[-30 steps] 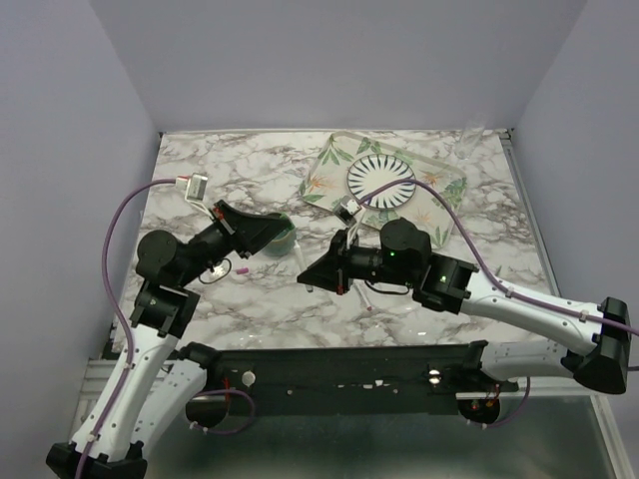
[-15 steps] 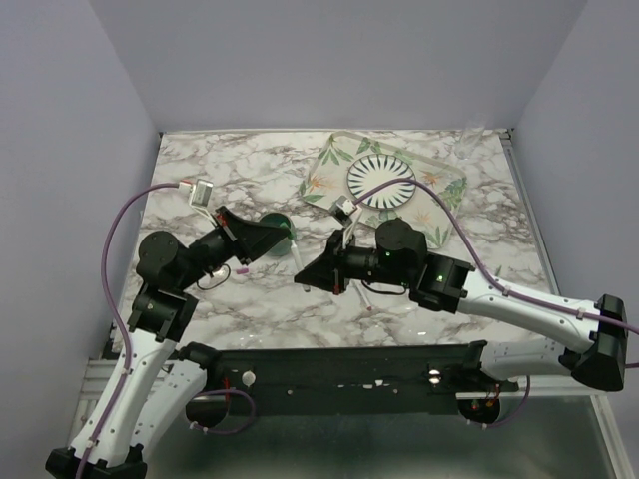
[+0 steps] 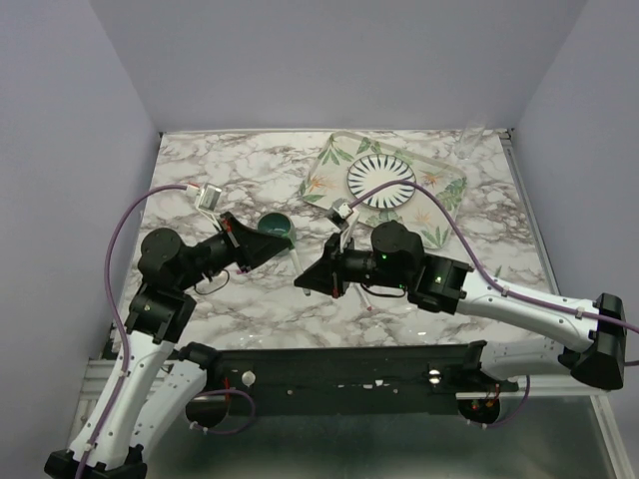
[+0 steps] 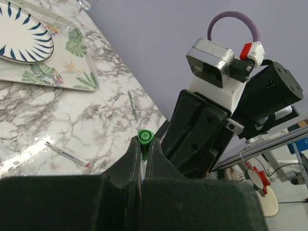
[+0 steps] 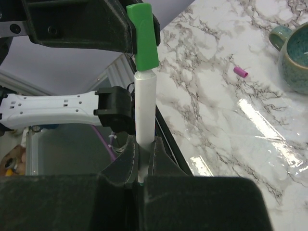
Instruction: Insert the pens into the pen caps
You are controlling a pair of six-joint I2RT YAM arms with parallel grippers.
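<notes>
My left end effector (image 4: pixel 143 147) clamps the green cap (image 4: pixel 145 137); my right end effector (image 5: pixel 144 151) clamps a white pen (image 5: pixel 145 106), its tip meeting that cap at twelve o'clock. The pink cap (image 5: pixel 240 71) lies on the table (image 5: pixel 202 110) at two o'clock.

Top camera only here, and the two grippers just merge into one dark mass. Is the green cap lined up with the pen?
Observer: Yes. In the right wrist view, the green cap sits end to end on the pen, in line.
Operator: Who holds what?
Observer: The left gripper is shut on the cap. The right gripper is shut on the pen.
Operator: And the other cap?
Observer: The pink cap lies loose on the table, near the green cup.
</notes>
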